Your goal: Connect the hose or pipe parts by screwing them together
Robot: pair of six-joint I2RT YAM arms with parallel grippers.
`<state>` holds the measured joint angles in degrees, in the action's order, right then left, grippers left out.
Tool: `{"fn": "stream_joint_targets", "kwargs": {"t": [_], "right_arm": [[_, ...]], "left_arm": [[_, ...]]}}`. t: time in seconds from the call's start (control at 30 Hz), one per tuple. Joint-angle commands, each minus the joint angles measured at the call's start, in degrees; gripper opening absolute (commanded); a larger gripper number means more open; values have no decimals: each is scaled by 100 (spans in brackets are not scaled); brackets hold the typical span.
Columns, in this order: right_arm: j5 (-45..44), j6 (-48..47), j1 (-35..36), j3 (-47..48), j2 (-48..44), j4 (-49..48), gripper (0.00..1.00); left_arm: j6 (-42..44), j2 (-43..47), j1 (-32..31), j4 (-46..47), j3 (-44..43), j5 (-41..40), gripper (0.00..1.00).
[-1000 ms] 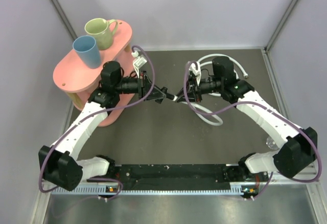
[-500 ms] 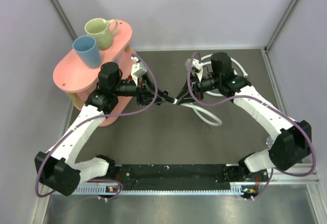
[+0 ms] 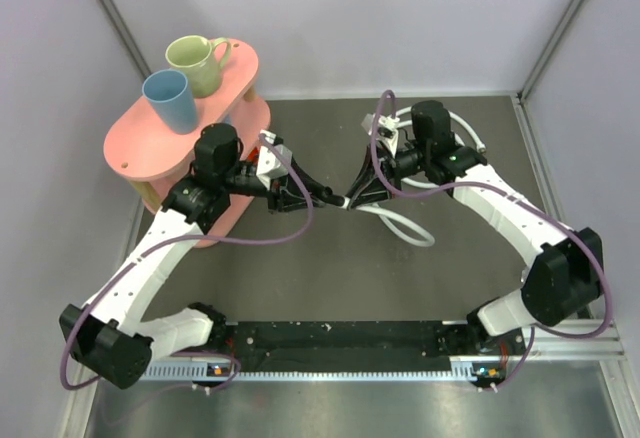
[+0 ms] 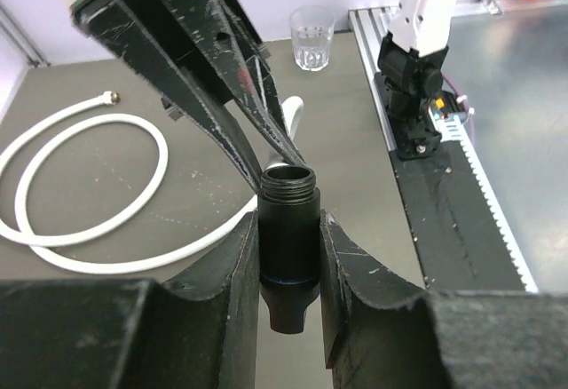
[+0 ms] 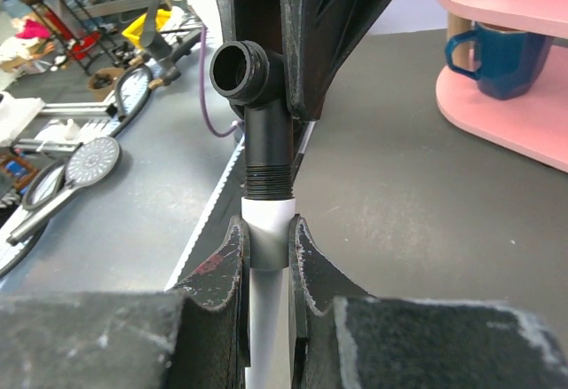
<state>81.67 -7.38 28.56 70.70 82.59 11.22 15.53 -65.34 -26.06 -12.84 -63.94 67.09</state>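
Observation:
My two grippers meet tip to tip above the middle of the table. My left gripper (image 3: 318, 196) (image 4: 288, 222) is shut on the black T-shaped connector (image 3: 338, 200) (image 4: 288, 195) (image 5: 264, 131). My right gripper (image 3: 358, 196) (image 5: 268, 234) is shut on the white hose (image 5: 267, 345) by its white end collar. That collar sits against the connector's threaded port, in line with it. The rest of the hose (image 3: 408, 230) (image 4: 164, 154) lies in loops on the table under the right arm. Its free silvery end fitting (image 3: 483, 147) (image 4: 112, 98) lies near the back right.
A pink two-level stand (image 3: 135, 143) at the back left carries a green mug (image 3: 195, 63) and a blue cup (image 3: 170, 100). A blue mug (image 5: 497, 56) shows on the stand in the right wrist view. A clear glass (image 3: 530, 280) (image 4: 312, 37) stands near the right arm's base.
Both wrists have turned about the joined parts while the meeting point stayed put. The left arm's purple cable swung down and the right one's swung up. Both grips held.

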Motion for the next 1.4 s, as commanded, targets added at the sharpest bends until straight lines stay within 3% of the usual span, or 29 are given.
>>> {"fn": "stream_joint_targets", "kwargs": {"t": [0.0, 0.13, 0.33, 0.43, 0.67, 1.03, 1.17, 1.37], "right_arm": [[349, 139, 335, 419, 82, -1272, 0], [551, 263, 335, 340, 205, -1272, 0], [631, 509, 326, 331, 425, -1272, 0], [657, 562, 335, 340, 513, -1272, 0], [578, 694, 300, 278, 600, -1272, 0], [420, 1413, 36, 366, 987, -1272, 0], [735, 1546, 27, 366, 996, -1281, 0], [614, 1616, 36, 217, 917, -1272, 0]], "left_arm": [[1786, -435, -540, -350, 128, 59, 0], [2399, -629, -549, -728, -74, 225, 0], [4076, -1375, -566, -2914, -1040, 129, 0], [4624, -1569, -610, -3321, -1208, -107, 0], [5109, -1482, -663, -3199, -989, -416, 0], [4775, -1201, -681, -1591, -260, -538, 0], [4470, -981, -689, -425, 180, -724, 0], [4450, -1112, -698, -316, 92, -407, 0]]}}
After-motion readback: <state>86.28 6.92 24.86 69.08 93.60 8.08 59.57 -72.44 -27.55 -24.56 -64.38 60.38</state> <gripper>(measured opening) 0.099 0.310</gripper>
